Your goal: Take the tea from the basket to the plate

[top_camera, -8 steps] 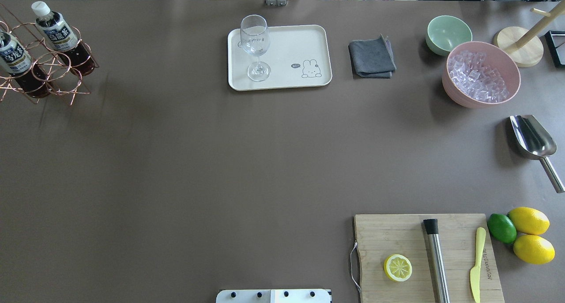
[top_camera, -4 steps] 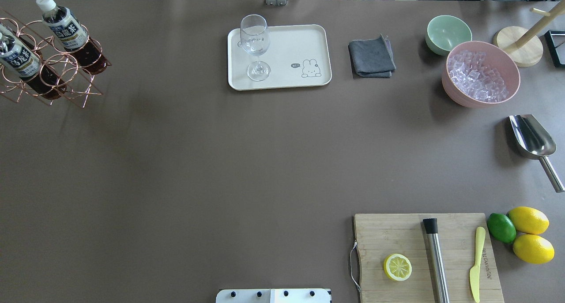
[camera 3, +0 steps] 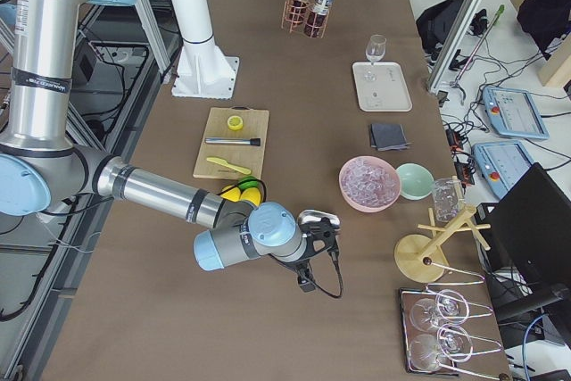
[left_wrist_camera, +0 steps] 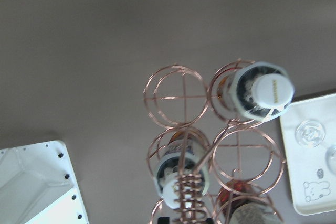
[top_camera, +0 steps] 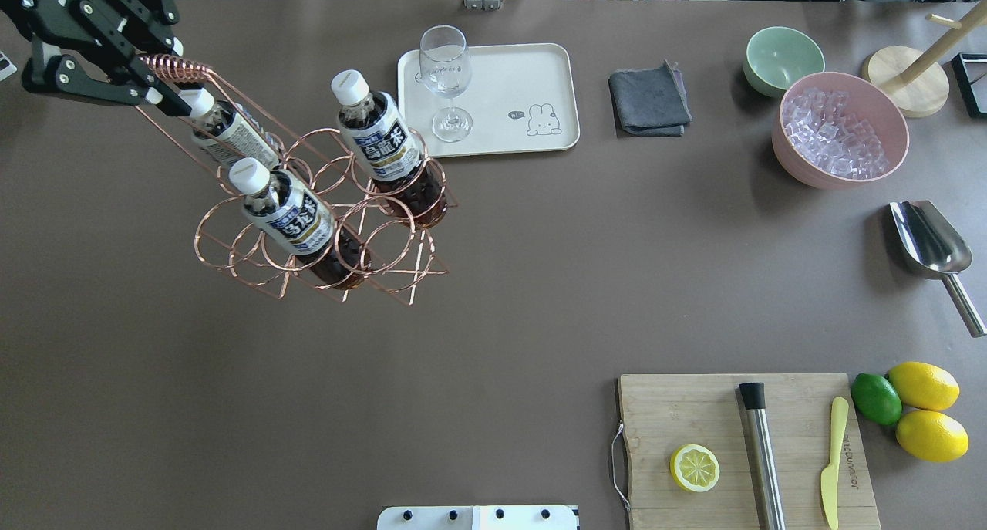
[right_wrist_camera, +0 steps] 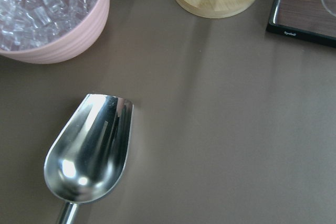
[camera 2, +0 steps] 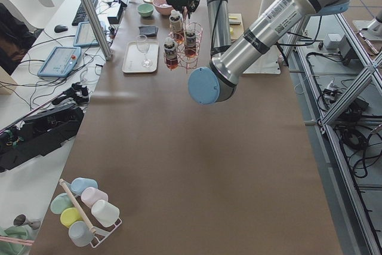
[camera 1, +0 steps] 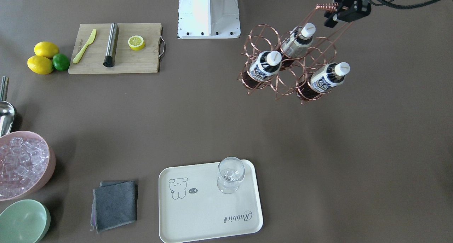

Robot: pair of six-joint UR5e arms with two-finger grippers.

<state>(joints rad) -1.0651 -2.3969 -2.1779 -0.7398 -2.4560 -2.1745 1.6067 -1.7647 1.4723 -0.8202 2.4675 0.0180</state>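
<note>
Rose-gold wire rings make up the basket [top_camera: 351, 210], which is in the robot's left half of the brown table [top_camera: 493, 322], near the cream tray [top_camera: 509, 75] but apart from it; its base is off the tabletop. All three tea bottles [top_camera: 378, 140] stand in its rings, white caps up, and none is on the tray. The left gripper [top_camera: 158, 90] has its fingers pressed onto the coil [top_camera: 176, 65] at the top of the tall handle, pinching it. From the left wrist camera we look straight down past the coil onto a bottle cap [left_wrist_camera: 273, 88] and two empty rings. A wine glass [top_camera: 446, 71] stands on the tray's corner nearest the basket, and a rabbit drawing [top_camera: 544, 121] marks the opposite end. The right gripper [camera 3: 314, 225] hangs over the robot's right end of the table, above the steel scoop [right_wrist_camera: 89, 148] that lies beside the pink bowl of ice [right_wrist_camera: 52, 30]; we cannot tell whether its fingers are spread or together
</note>
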